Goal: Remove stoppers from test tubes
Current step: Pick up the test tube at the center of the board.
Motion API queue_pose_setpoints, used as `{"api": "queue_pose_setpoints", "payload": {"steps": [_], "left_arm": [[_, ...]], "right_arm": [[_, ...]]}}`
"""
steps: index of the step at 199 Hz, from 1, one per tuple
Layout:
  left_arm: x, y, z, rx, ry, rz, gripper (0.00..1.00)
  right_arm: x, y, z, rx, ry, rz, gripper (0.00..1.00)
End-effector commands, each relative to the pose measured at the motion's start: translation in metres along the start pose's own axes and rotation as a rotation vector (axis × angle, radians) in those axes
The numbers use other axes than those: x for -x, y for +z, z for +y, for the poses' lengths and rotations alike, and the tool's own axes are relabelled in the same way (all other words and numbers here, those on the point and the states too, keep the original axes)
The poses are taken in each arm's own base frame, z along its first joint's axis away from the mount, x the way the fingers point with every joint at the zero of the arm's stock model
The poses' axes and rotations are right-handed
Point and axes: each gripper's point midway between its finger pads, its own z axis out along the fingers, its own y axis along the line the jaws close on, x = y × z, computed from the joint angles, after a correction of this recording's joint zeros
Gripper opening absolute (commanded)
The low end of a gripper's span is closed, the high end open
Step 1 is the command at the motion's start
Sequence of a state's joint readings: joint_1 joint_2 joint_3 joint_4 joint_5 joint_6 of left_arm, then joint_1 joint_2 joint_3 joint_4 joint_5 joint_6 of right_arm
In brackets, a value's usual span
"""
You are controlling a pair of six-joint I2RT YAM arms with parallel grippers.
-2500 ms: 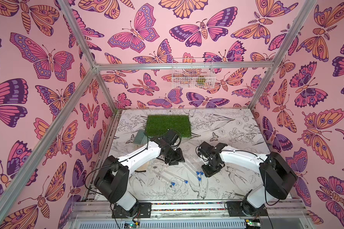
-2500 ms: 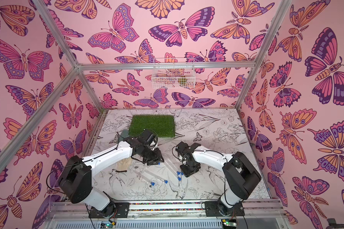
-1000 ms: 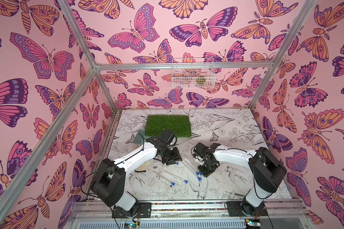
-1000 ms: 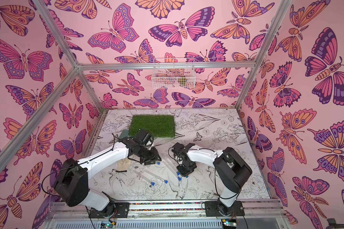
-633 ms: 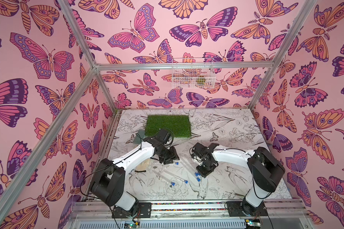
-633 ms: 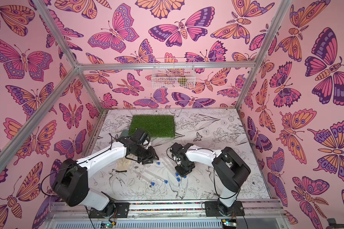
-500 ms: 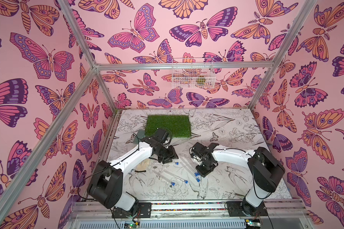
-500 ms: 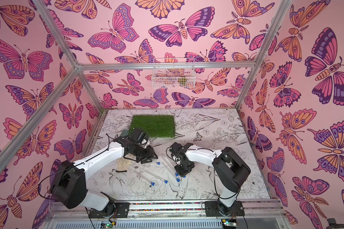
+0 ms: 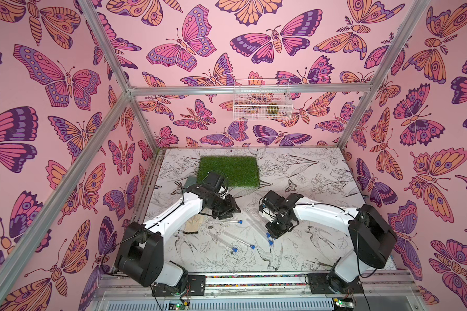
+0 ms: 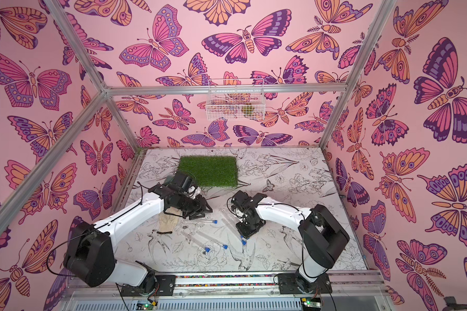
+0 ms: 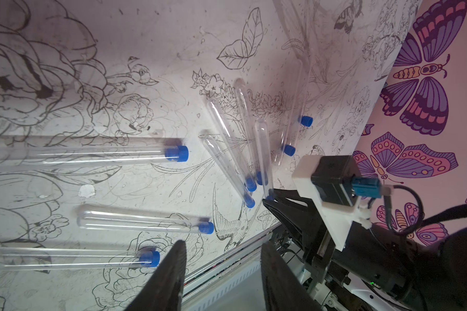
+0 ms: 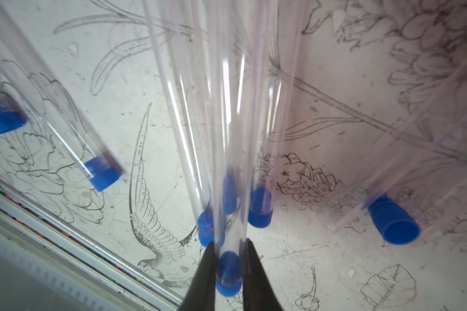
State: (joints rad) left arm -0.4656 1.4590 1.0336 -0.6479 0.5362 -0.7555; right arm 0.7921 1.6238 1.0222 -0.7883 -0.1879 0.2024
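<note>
The right claw [image 12: 229, 243] is pinching one of the test tubes [image 11: 135, 219] at its capped end. Its two dark fingers are pressing on either side of the gripped tube [image 12: 228, 161], just where the blue stopper [image 12: 228, 277] is sitting in the mouth. I cannot tell whether that tube is lifting off the tabletop [image 9: 321, 242]. In both top views this claw is working at the right edge of a small bundle of tubes near the middle of the tabletop, well nearer than the grass mat [image 9: 228, 171].

The left claw [image 11: 222, 243] is hanging open with nothing between its fingers, hovering left of centre. Several tubes are lying singly, apart from one another, nearer than it.

Not every tube that is showing clearly is still wearing one of the stoppers [image 11: 176, 153]. I am seeing an open tube mouth and a plug lying loose at the far side of the bundle. So the job is looking under way: a further pull is being set up, and the other capped tubes in view are waiting.
</note>
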Motion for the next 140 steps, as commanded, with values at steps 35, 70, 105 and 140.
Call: {"api": "queue_pose_setpoints", "payload": {"steps": [35, 70, 105, 140], "left_arm": [[0.003, -0.003, -0.019, -0.095, 0.080, 0.003, 0.48], [0.007, -0.013, -0.035, -0.178, 0.120, -0.032, 0.49], [0.013, -0.027, -0.053, -0.275, 0.166, -0.082, 0.50], [0.018, -0.038, -0.080, -0.404, 0.213, -0.100, 0.51]], "right_arm": [[0.015, -0.029, 0.017, 0.147, 0.065, -0.113, 0.15], [0.028, -0.049, 0.024, 0.252, 0.115, -0.171, 0.15], [0.041, -0.076, 0.027, 0.313, 0.136, -0.238, 0.15], [0.050, -0.101, 0.038, 0.374, 0.101, -0.275, 0.16]]}}
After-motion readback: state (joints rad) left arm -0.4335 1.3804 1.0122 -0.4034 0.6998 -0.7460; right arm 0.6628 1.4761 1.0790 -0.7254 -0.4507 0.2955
